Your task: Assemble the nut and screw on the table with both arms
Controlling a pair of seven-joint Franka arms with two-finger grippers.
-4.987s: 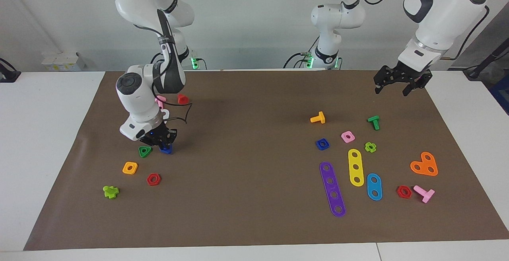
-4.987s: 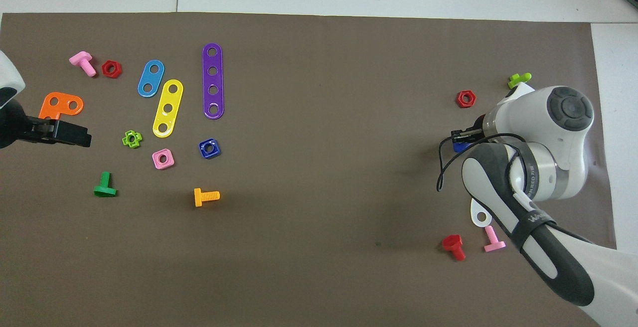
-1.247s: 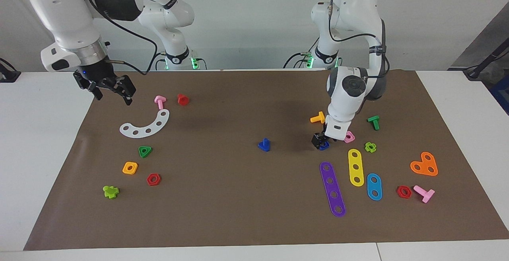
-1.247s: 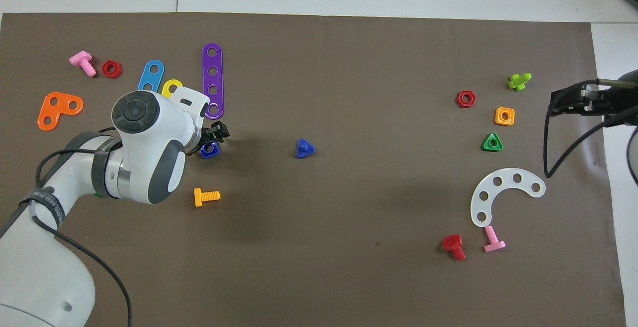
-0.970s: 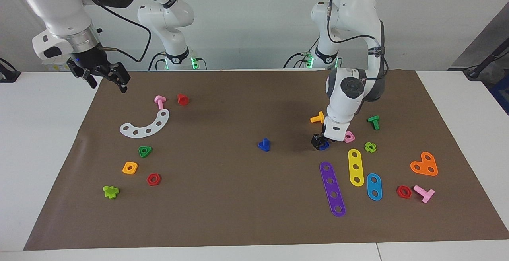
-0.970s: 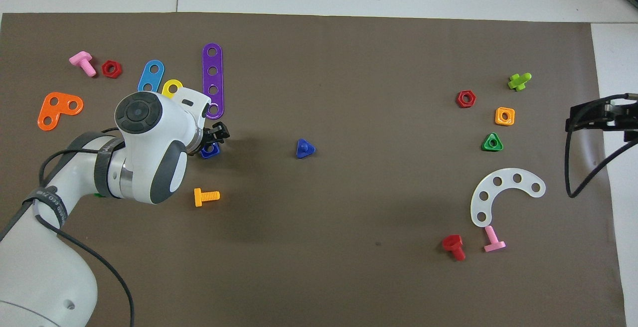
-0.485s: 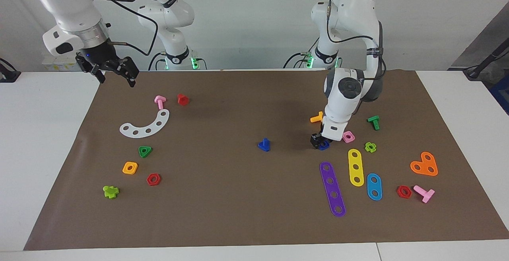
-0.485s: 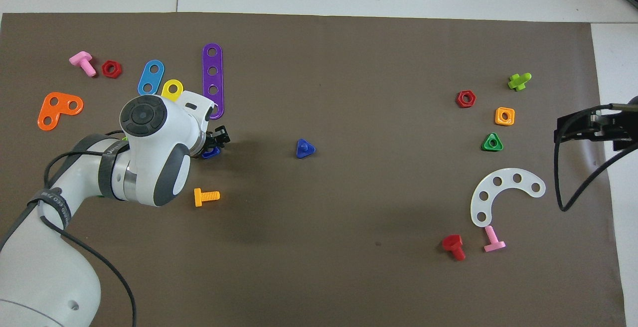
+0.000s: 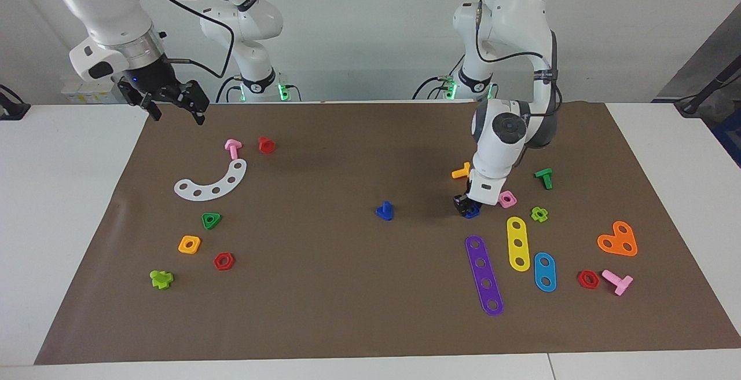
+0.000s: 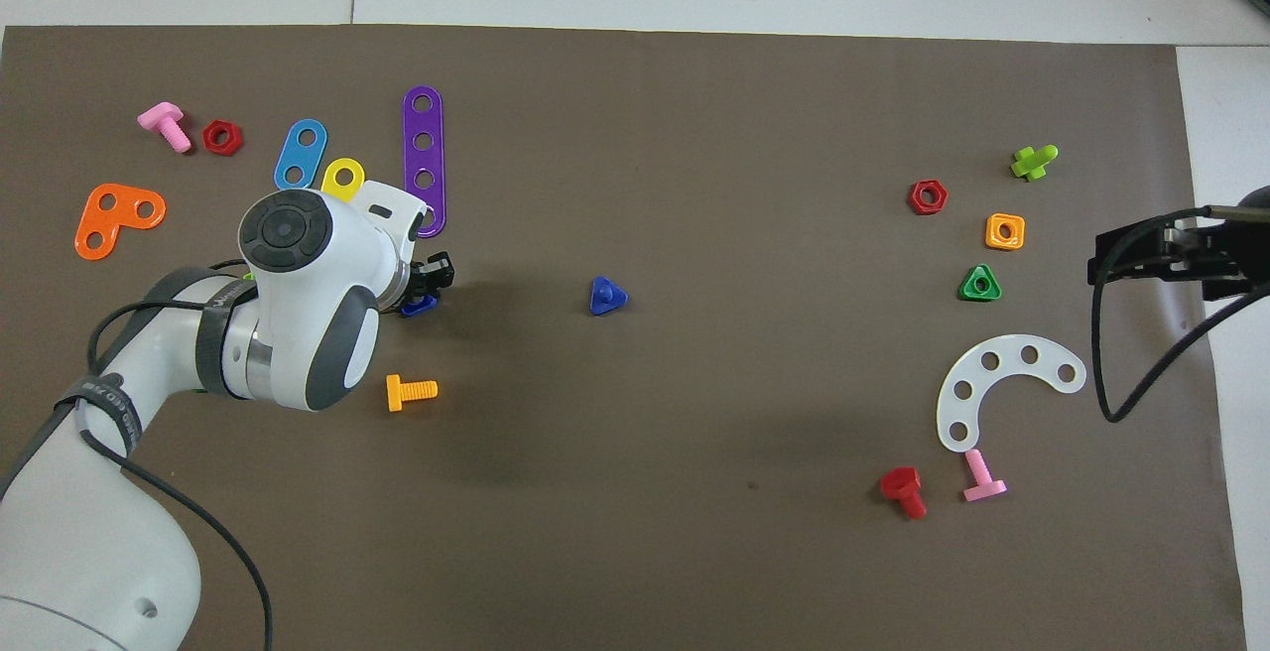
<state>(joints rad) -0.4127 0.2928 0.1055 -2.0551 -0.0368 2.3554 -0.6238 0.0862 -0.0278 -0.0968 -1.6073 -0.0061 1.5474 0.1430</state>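
The surface (image 9: 370, 333) is a wide white top with a brown mat (image 9: 347, 287) over most of it. Two white arms reach over it.

The left arm (image 9: 509, 131) bends down toward its own end of the mat, and the left gripper (image 9: 466, 207) is down at the nut (image 9: 472, 212), its fingers set close around it. From overhead only a sliver of the nut (image 10: 419, 306) shows under the gripper (image 10: 429, 284). The nut is still on the mat.

The right arm (image 9: 110, 3) is raised, and the right gripper (image 9: 173, 108) hangs with its fingers spread and nothing between them, over the mat's edge at the right arm's end.

A purple strip (image 9: 484, 276), a yellow strip (image 9: 518, 243) and a light blue strip (image 9: 544, 271) lie farther from the robots than the nut. A white curved strip (image 9: 213, 182) lies toward the right arm's end of the mat.

The screw (image 9: 384, 211) stands head down, shaft up, near the middle of the mat, well apart from the nut and from both grippers. A pink nut (image 9: 507, 198) lies just beside the left gripper, and an orange screw (image 9: 461, 171) lies nearer the robots than the nut.
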